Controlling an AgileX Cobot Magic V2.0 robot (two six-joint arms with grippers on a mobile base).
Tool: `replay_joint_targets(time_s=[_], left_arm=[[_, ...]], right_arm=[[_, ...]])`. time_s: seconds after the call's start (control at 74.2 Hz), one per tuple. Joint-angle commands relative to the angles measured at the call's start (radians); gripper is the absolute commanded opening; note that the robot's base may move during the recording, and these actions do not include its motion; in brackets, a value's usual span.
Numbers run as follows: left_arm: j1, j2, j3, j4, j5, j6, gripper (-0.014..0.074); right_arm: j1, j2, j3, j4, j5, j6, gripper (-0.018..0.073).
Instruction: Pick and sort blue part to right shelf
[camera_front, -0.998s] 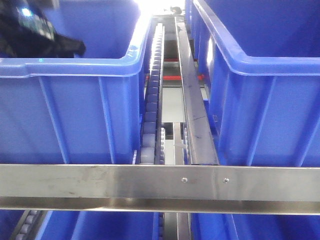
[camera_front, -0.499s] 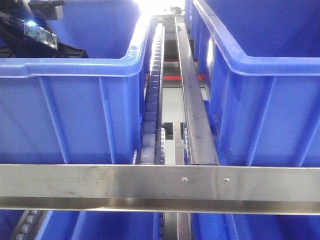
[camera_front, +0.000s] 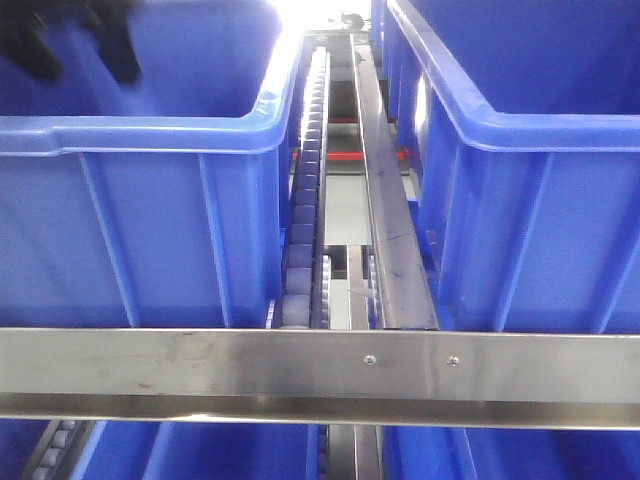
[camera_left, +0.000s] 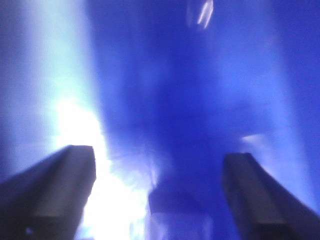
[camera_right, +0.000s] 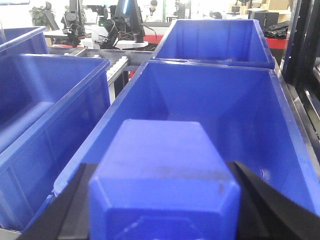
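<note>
— Blue part clamped in right claw, bin just ahead. Left?
— Left claw jaws apart, empty; it's lifted higher in its bin since a second ago. Drop pending.

open bin ahead, steel rail across front

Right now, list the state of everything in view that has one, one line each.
Left gripper: jaws apart, nothing visibly between them, inside a blue bin.
Right gripper: jaws closed on the blue part.
Right bin: open top, looks empty.
Roller track: nothing on it.
</note>
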Motion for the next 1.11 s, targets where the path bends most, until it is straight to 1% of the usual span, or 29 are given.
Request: replay_joint_targets(time_s=[0.0,0.04,0.189,0.27,0.485,0.674,0.742,0.876,0.971,1.092], left_arm=[[0.0,-0.141,0.033,0.005,-0.049,-0.005,0.0411],[0.0,-0.193,0.075,0.005,-0.07,-0.005,0.0356],[0.0,-0.374,0.232,0.007,-0.113,-0.005,0.0199],[0.0,-0.475,0.303,0.02,-0.127,-0.005,0.0124],[0.0,-0.74,0.486,0.028,-0.164,-0.005,0.0124],[0.0,-0.961,0.606,0.036,-0.176,-0.005,0.0124],[0.0,-1.044,0.641,0.036,-0.176,-0.005,0.0124],[0.0,-1.177,0.681,0.036,-0.169,-0.005,0.0124],[0.0,-1.252,0.686,0.036,-0.148,-0.005,0.0124],[0.0,-1.316,0.686,0.036,-0.128,-0.005,0.0124]], right_arm=[[-0.003,0.038,-0.027,-0.017,-0.084,-0.001,0.0215],[-0.003,0.061,-0.027,-0.017,-0.084,-0.001,0.0215],[-0.003,0.195,-0.039,-0.016,-0.087,-0.001,0.0215],[-0.003,0.309,-0.07,-0.013,-0.087,0.0,0.0215],[-0.003,0.638,-0.238,0.029,-0.074,0.0,0.0215],[-0.007,0.922,-0.429,0.029,0.023,0.0,0.0215],[-0.028,1.02,-0.502,0.029,0.055,0.0,0.0215],[-0.11,1.17,-0.589,0.029,0.081,-0.001,0.0215],[-0.173,1.276,-0.639,0.028,0.067,-0.01,0.0215],[-0.211,1.395,-0.675,0.028,0.015,-0.029,0.0215]])
